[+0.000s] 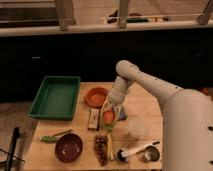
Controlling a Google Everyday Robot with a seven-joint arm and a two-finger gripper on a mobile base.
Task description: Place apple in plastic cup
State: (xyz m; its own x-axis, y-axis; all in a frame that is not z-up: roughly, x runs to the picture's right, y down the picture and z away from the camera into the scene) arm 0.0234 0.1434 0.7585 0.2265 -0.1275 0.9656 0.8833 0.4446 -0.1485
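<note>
One two-finger gripper (110, 114) is hanging at the end of the white arm (150, 85) over the middle of the wooden table (145, 107), pointing downward and hovering part open above the reddish-orange apple (109, 116); whether the fruit is resting on the tabletop or sitting just above it cannot be told. Just beside the apple, on the view's left, a small rectangular packet (93, 119) is lying, and just behind it an orange bowl (97, 96) is sitting. The clear plastic cup (136, 129) is standing upright near the apple, to the view's right and nearer the front edge, apart from it and apparently empty. Further out, a bunch of dark grapes (101, 145) and a dark red bowl (68, 147) are occupying the front, and a green tray (56, 96) is occupying the far left. Step in hand, as judged: the apple is being reached for. The next move is calling for a descent and a grip on the apple, a lift clear of the packet, a short travel toward the cup until the apple is centring over its mouth, then a gentle lowering and release, since so light a cup is likely to tip if struck on its rim
</note>
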